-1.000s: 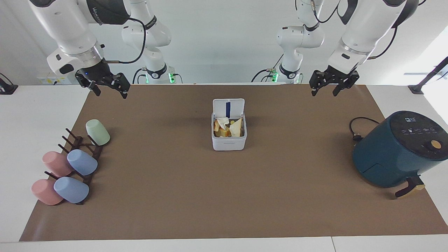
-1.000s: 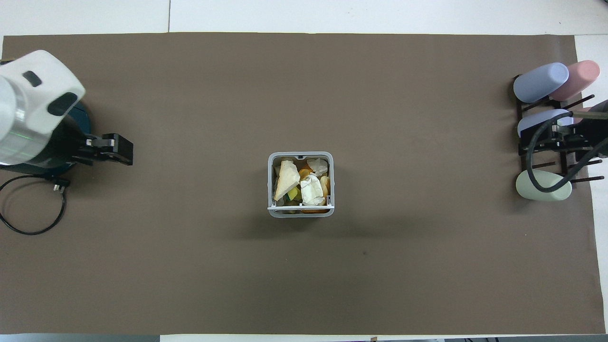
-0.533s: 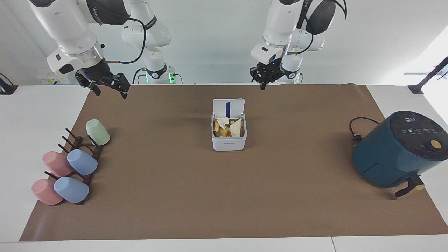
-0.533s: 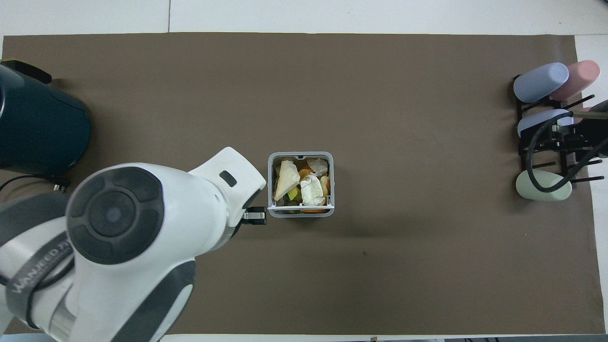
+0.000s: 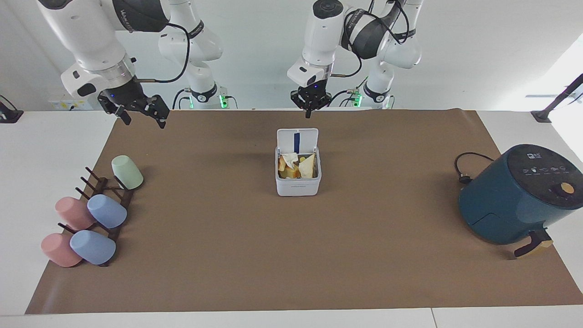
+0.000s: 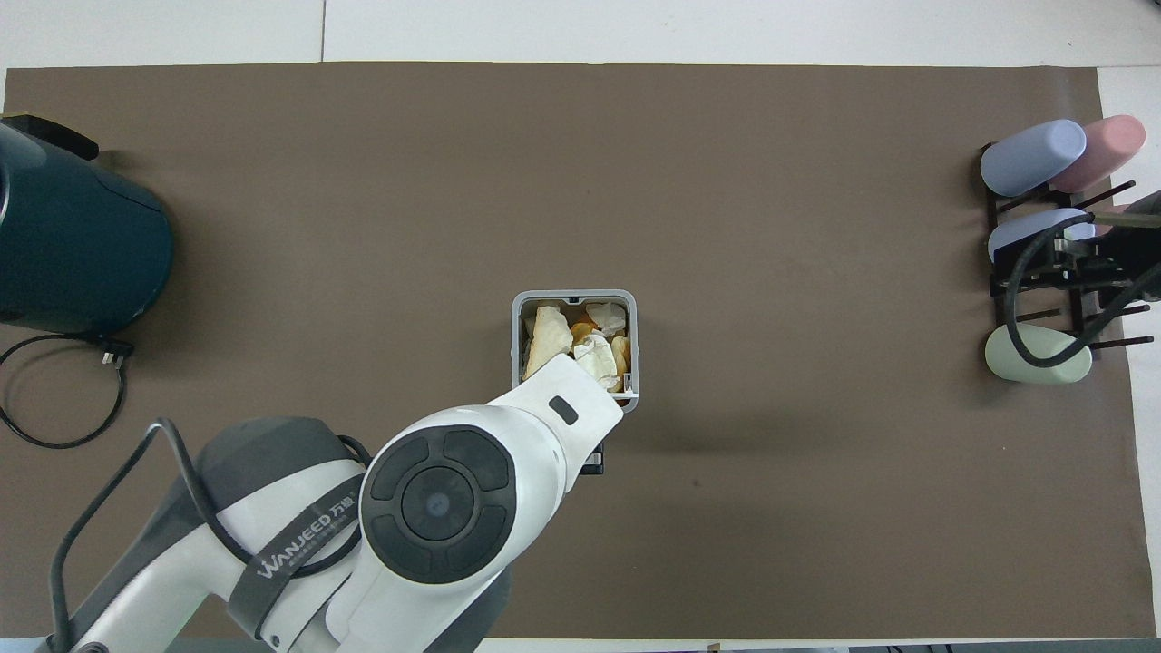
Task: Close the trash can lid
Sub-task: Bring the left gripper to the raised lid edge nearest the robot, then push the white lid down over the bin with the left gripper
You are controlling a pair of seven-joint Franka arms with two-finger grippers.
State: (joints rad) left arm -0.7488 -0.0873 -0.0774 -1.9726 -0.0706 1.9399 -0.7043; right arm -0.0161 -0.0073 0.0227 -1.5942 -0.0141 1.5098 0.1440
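The left gripper [image 5: 310, 109] hangs in the air over the brown mat [image 5: 291, 255], just on the robots' side of the bin and close to the raised top of the lid [image 5: 297, 139] without touching it; its fingers look drawn close together with nothing between them, though whether they are fully closed cannot be told; in the overhead view the arm's white body covers the bin's robot-side edge and most of the gripper. The lid stands upright, hinged on the robot-side edge of the trash can [image 5: 298, 184], its underside with the one dark blue stripe turned away from the robots toward the open bin; its flat face runs parallel to the mat's long edges. The one small white bin sits at the middle of the mat, open, filled with crumpled paper and yellow and orange scraps [image 6: 580, 340]. The right gripper [image 5: 142, 112] waits with its fingers spread apart and empty, near the cup rack at the right arm's end of the mat. On that short edge of the mat lies one dark rack [image 5: 111, 205] with five cups: two pink [image 5: 73, 212], two blue [image 5: 107, 211], one pale green [image 5: 127, 171]. At the left arm's end sits one dark teal air fryer [image 5: 524, 193], its black cord [image 5: 467, 166] coiled beside it.
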